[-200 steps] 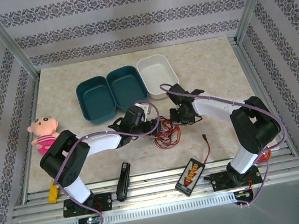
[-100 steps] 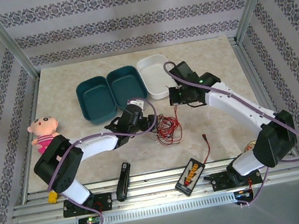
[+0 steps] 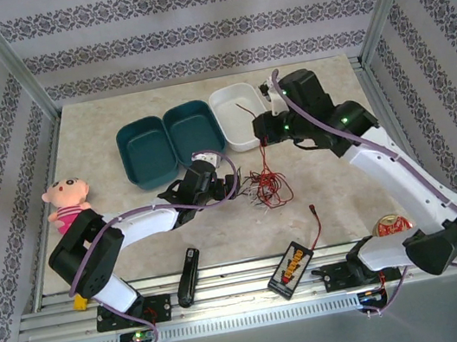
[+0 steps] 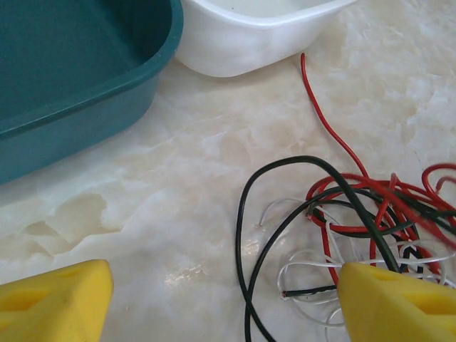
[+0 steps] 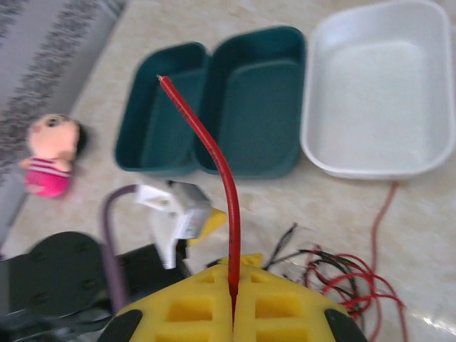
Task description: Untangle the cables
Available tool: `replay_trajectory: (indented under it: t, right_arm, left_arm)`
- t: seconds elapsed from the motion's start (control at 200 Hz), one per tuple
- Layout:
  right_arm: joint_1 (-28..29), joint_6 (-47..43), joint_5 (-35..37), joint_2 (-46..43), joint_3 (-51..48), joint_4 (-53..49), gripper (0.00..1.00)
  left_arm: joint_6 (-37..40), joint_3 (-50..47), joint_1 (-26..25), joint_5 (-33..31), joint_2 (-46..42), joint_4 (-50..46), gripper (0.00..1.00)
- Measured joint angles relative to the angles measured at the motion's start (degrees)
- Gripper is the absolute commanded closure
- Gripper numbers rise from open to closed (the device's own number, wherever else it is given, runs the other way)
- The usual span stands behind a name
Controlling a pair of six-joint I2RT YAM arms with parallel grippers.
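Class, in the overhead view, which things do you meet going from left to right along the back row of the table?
doll → left teal tub → right teal tub → white tub

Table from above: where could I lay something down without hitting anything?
Bare marble: the left side between the doll and the teal trays; the front gap between the black bar and the black-and-yellow box; the far right corner past the white tray. Crowded: the middle, around the tangled cables.
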Motion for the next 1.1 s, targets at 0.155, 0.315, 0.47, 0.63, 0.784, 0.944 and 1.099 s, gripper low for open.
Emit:
replay_trajectory:
  t: [0.155,0.315,0.47,0.63,0.784,0.944,1.099]
  right_arm:
    - [0.0,-0.96,-3.54,-1.09,3.04,2.05,1.0]
    - [0.0,-1.81,-6.45,-1.11,6.71,3.89,1.0]
    - [0.0,-3.04,-7.8,-1.11,11.56,4.52,1.0]
    - [0.0,-4.81,-8.35,-1.11,16.39,4.85,1.0]
    - [0.0,-6.58,-8.33,-1.14,20.98,5.05,1.0]
    - [0.0,-8.24,-7.87,-1.29,24.17,5.97,1.0]
    - [0.0,-9.9,-6.36,-1.14,26.75,6.12,1.0]
  left_arm:
    - [0.0,0.0,0.0,1.29,0.24,0.04,0.18]
    - [-0.02,0.02,0.0,2.38,0.83,0.11,0.18]
    - [-0.07,0.02,0.0,3.39,1.22,0.24,0.23]
    - [-0.42,0.02,0.0,4.5,1.79,1.03,0.28]
    - [-0.5,0.02,0.0,5.38,2.34,1.77,0.29]
    - [-0.68,0.02,0.0,5.84,3.08,2.43,0.29]
    - [-0.68,0.02,0.0,6.03,3.23,2.84,0.29]
